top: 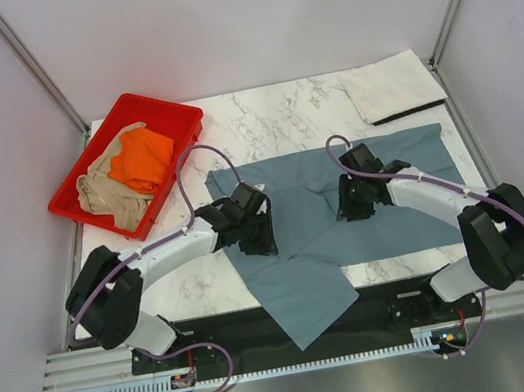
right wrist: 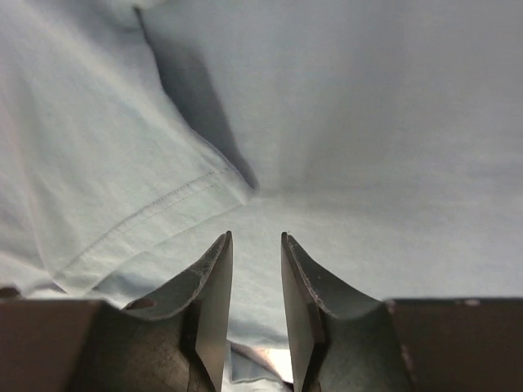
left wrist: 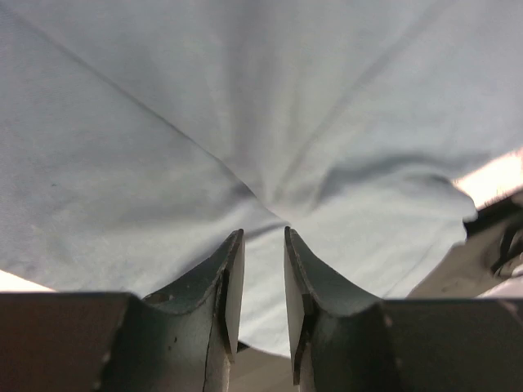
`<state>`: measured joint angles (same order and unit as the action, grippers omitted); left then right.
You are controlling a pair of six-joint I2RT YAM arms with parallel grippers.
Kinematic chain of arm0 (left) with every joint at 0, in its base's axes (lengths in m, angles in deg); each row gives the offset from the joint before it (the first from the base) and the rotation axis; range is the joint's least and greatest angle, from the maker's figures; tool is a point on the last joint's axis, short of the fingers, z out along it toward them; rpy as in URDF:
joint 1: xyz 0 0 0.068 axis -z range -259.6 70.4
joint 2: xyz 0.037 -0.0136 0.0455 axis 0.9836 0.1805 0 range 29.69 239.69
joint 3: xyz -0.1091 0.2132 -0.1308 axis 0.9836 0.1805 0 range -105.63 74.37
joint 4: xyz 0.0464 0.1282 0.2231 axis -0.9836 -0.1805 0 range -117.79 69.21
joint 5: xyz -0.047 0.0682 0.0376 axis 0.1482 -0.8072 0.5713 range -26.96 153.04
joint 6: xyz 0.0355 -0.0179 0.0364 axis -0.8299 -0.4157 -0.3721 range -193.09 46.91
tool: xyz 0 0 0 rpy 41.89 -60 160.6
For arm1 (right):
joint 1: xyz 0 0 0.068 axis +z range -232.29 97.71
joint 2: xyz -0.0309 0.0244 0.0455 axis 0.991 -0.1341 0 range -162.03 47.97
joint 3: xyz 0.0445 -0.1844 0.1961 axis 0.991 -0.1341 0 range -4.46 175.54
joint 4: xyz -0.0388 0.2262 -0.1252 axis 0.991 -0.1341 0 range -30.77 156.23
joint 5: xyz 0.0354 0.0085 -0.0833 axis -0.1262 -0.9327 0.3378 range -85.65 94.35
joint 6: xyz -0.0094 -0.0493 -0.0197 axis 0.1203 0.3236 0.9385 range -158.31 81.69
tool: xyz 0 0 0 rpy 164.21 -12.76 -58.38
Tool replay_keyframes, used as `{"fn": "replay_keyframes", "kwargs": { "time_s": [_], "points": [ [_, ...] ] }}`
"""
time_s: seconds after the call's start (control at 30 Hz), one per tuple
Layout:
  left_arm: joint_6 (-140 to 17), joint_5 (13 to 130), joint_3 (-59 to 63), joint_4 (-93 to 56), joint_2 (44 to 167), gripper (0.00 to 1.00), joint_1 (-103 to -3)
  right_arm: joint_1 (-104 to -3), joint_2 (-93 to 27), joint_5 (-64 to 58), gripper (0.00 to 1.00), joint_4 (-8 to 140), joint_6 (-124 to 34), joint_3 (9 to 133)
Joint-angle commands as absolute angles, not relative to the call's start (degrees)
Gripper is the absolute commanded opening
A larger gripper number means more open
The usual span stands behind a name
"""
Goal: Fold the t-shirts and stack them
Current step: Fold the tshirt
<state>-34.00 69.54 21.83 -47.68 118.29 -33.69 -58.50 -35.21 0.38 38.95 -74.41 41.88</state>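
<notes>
The slate blue-grey t-shirt (top: 384, 197) lies spread over the middle of the marble table (top: 269, 119), and one part of it hangs over the near edge. My left gripper (top: 256, 231) is over the shirt's left part. In the left wrist view the jaws (left wrist: 264, 237) stand narrowly apart with blue-grey cloth (left wrist: 245, 106) just beyond them, and creases run toward the tips. My right gripper (top: 350, 201) is over the shirt's middle. Its jaws (right wrist: 256, 238) likewise stand apart over the cloth (right wrist: 368, 122) beside a stitched hem. A folded off-white t-shirt (top: 390, 87) lies at the back right.
A red plastic tray (top: 162, 113) stands at the back left and holds the crumpled orange t-shirt (top: 141, 159) and tan-beige t-shirt (top: 112, 196). White walls with metal posts enclose the table on three sides.
</notes>
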Motion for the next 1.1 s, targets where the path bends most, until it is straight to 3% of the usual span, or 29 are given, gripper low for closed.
{"fn": "replay_keyframes", "kwargs": {
  "time_s": [0.0,0.3,0.63,1.07],
  "points": [
    [-43.9,69.5,20.5,-47.6,111.3,0.34,-29.4,-59.0,-30.3,7.8,0.38,33.8,-79.8,46.5],
    [-52.5,65.1,28.2,-44.7,99.3,0.35,-6.7,-73.9,-24.9,5.2,0.42,27.9,-78.5,54.3],
    [-48.2,59.3,31.5,-40.3,105.2,0.42,11.0,-81.7,-22.9,1.2,0.42,27.0,-74.8,52.5],
    [-46.6,55.3,26.8,-38.6,119.1,0.46,16.5,-85.8,-21.2,-0.9,0.42,27.2,-72.5,50.6]
  ]
}}
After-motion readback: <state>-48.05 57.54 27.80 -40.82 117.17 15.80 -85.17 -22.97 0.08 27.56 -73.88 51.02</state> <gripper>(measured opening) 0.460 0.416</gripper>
